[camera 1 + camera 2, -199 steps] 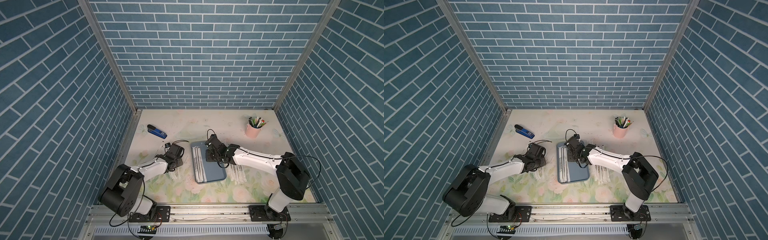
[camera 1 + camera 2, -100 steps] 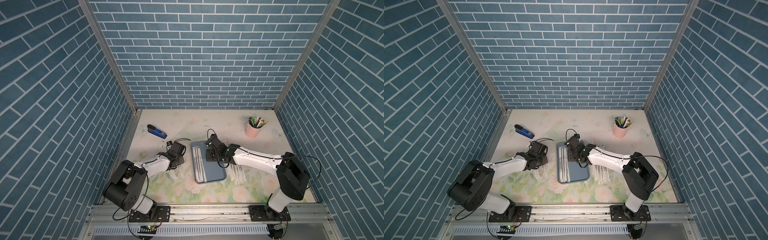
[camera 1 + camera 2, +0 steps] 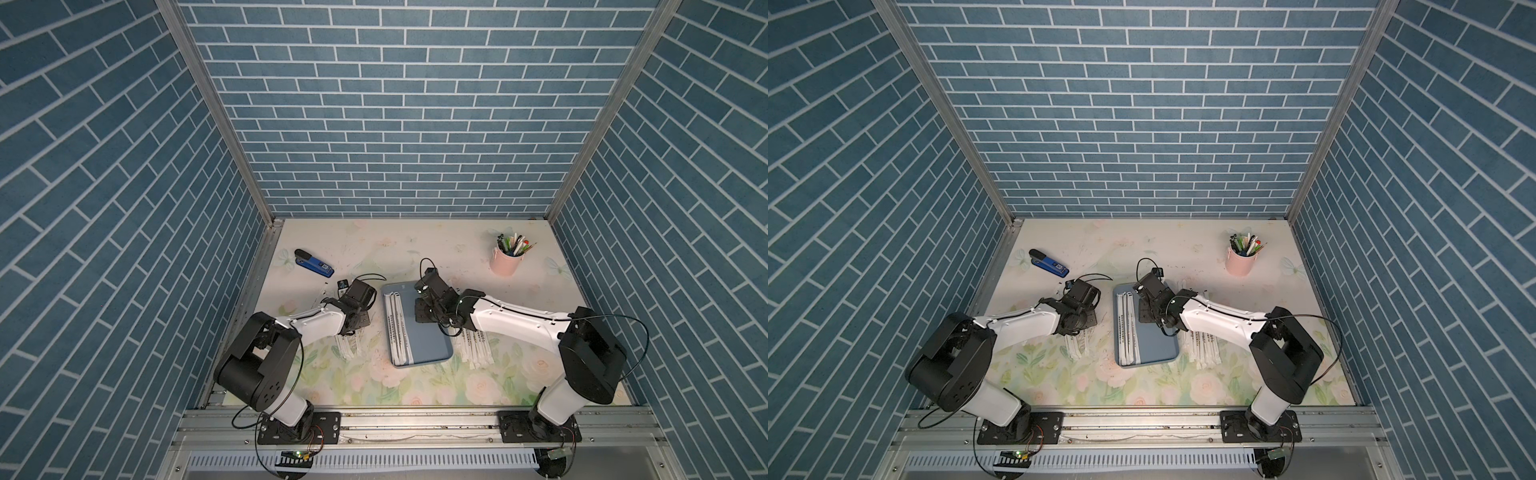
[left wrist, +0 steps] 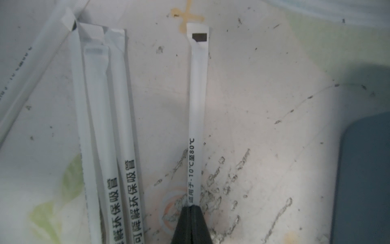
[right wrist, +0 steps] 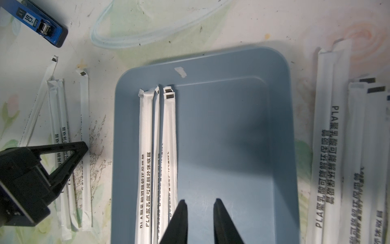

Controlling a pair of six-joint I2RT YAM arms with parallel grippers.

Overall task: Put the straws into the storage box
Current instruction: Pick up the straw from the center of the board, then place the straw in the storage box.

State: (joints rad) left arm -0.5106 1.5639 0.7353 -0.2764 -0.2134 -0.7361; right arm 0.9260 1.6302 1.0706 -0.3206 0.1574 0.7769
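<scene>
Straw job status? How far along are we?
Done: a few straws lie in the storage box. In hand: left gripper is shut on a single straw outside the box; right gripper is open, empty, over the box. Left: the pile by the left arm and the pile by the right arm, both outside it.

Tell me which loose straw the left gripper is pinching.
The lone wrapped straw, lying apart from the bunched straws and nearer the storage tray; the left gripper is shut on it.
</scene>
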